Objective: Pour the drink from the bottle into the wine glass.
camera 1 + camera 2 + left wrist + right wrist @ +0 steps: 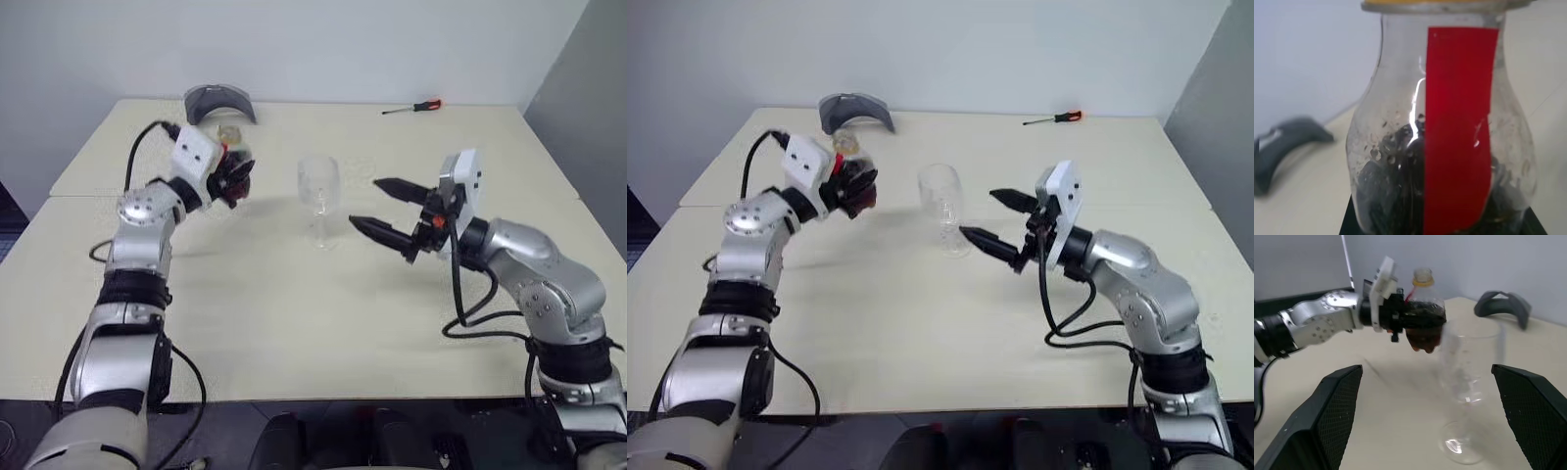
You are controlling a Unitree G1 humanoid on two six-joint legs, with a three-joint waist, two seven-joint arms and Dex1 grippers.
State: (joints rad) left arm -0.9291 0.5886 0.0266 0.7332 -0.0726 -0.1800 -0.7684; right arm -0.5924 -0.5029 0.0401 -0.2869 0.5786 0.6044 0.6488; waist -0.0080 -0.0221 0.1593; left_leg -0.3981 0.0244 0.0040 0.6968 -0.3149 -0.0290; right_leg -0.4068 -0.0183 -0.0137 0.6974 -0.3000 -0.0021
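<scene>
Item: bottle (pixel 1422 318). Small, clear, rounded; yellow rim at the neck, plain red label strip; no brand or legible writing is seen. It is grasped low on the body by the clenched jaws of the left gripper (pixel 233 176) and held clear of the tabletop (pixel 294 313), roughly upright, at about 9 o'clock from the wine glass. The drink (pixel 1425 330), dark brown-red, is contained in the lower body.

Item: wine glass (pixel 318 201). Clear, stemmed, seemingly empty, standing upright near the tabletop centre, between the two grippers.

Item: right gripper (pixel 387 208). Jaws are spread wide and nothing is held; they are pointed at the glass from about 3 o'clock, just short of it.

Handling note, as judged: the glass is best steadied low on the bowl or at the stem before any tilt is begun. The bottle mouth should be brought over the rim first, then rolled slowly, so that the stream is kept inside the bowl and the thin glass is not knocked.

Other items: a grey curved object (pixel 218 102) at 11 o'clock of the glass, far edge; a red-handled screwdriver (pixel 413 107) at 1 o'clock.
</scene>
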